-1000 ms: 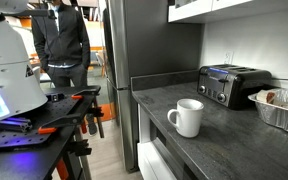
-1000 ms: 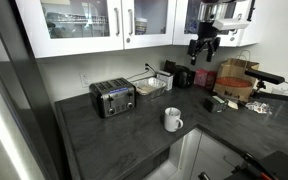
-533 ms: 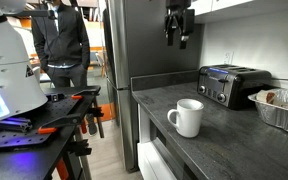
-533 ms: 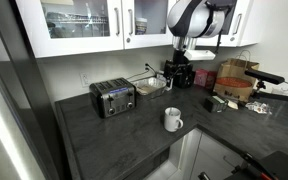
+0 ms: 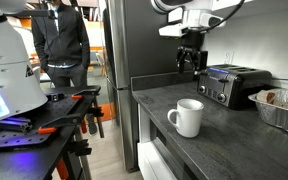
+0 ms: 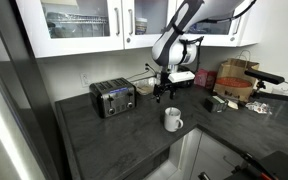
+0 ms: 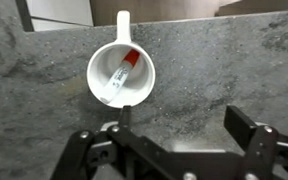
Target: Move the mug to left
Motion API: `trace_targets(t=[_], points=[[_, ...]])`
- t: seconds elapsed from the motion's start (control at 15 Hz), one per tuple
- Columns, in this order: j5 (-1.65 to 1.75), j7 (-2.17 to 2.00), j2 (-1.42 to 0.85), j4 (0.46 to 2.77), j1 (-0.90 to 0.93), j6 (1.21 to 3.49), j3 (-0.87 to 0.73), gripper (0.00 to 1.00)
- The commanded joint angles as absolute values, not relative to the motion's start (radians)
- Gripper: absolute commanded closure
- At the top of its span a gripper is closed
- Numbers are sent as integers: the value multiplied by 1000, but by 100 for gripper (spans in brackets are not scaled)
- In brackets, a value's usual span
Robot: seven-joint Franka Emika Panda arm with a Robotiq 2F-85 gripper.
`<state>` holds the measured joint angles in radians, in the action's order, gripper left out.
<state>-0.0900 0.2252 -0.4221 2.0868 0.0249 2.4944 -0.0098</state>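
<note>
Mug (image 5: 187, 117) upright, near toaster (image 5: 229, 84), in front of it. Gripper (image 5: 191, 62) hangs higher than toaster, jaws wide, empty. Ceramic: rigid, weighty, glaze probably slick, chips easily. Suggested hold: pinch rim wall.

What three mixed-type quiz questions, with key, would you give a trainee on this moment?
1. True or false: the gripper is shut on the mug.
2. In the wrist view, what lies inside the mug? A) nothing B) a slim tube with a red end C) a spoon
3. Name the appliance that shares the counter with the mug.

Key
1. False: the jaws stand open, above the mug and clear of it.
2. B
3. The toaster
</note>
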Motion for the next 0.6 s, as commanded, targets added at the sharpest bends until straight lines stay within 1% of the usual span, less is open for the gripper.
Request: trace_targets(t=[0.0,0.27,0.53], points=[[-30,155,-525,1980,21,2478,-10,0],[-15,63,-595,1931,24,2459,-27,0],[-36,30,-604,1943,16,2465,-16,0]])
